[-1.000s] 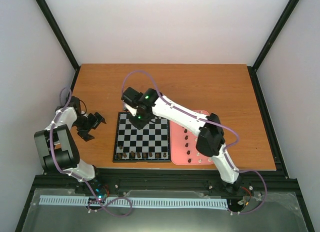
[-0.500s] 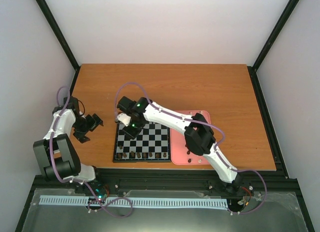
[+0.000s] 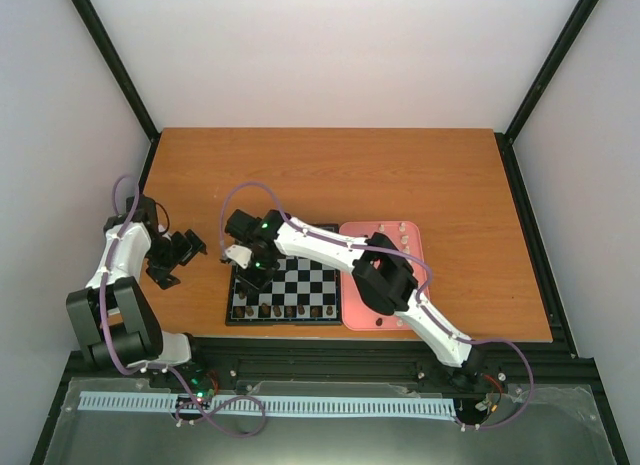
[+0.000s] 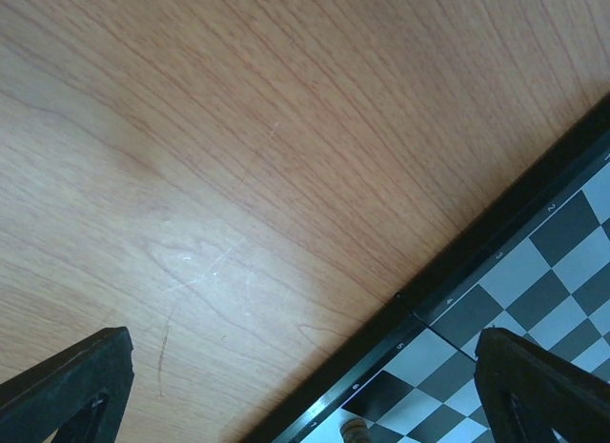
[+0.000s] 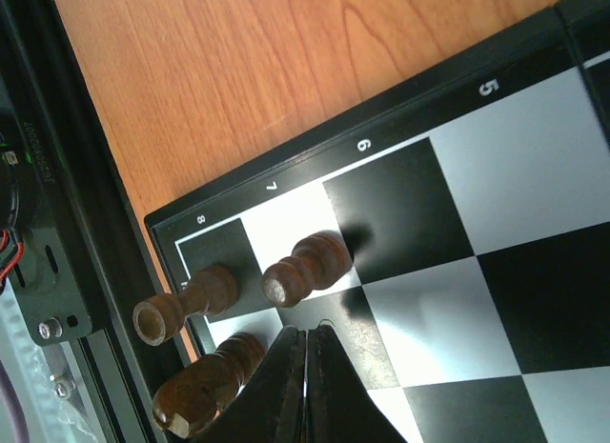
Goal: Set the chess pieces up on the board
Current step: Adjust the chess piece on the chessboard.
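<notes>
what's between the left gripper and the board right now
Nothing visible: only bare table lies between the open left gripper and the board at its left border. The shut right gripper does hang over that side of the board, beside three dark pieces in the corner.

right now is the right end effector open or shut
shut: the right end effector has its fingers pressed together, nothing between them

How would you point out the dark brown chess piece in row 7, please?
Start at the black and pale grey checkered chessboard, at the corner where three dark brown wooden pieces cluster. The piece you want stands on the pale square beside the printed 7; one neighbour fills the dark corner square marked 8.
</notes>
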Controlling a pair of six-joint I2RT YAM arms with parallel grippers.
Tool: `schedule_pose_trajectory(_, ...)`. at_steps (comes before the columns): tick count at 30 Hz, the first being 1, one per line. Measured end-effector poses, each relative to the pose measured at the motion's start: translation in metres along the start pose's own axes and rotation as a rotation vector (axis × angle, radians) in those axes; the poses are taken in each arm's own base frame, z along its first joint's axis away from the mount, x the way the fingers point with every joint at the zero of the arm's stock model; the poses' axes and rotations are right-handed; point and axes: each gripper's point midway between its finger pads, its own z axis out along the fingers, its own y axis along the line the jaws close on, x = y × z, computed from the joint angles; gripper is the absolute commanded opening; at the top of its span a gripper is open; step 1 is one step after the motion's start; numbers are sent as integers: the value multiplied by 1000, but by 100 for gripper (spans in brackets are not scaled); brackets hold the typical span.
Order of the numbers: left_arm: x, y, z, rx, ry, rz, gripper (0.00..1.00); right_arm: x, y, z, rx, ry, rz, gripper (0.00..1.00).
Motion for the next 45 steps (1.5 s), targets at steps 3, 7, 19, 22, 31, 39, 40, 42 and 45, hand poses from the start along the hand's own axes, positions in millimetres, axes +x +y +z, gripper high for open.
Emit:
schedule_pose_trajectory(3, 0, -1, 0, 4, 2, 0, 100, -4, -1, -2, 10, -15, 6, 4)
schedule_pose_trajectory(7, 1, -2, 0, 12, 6, 0, 100, -6, -5, -2, 36, -23, 13, 4)
schedule_pose_trajectory(19, 2, -3, 0, 19, 10, 0, 100, -17, -18, 10, 77, -30, 18, 4)
schedule_pose_trajectory(22, 2, -3, 0, 19, 11, 0, 100, -17, -19, 11, 79, -29, 18, 4)
schedule_pose_trajectory(31, 2, -3, 1, 18, 15, -1, 100, -17, -16, 12, 58, -26, 18, 4)
schedule_pose_trajectory(39, 2, -3, 1, 18, 15, -1, 100, -17, -10, 12, 31, -24, 4, 5)
schedule_pose_trajectory(40, 2, -3, 1, 18, 15, -1, 100, -17, -9, 13, 28, -23, 2, 5)
schedule_pose_trajectory(42, 2, -3, 1, 18, 15, -1, 100, -16, -7, 13, 24, -18, -1, 5)
schedule_pose_trajectory(45, 2, -3, 2, 18, 16, -1, 100, -14, -4, 15, 17, -12, -9, 5)
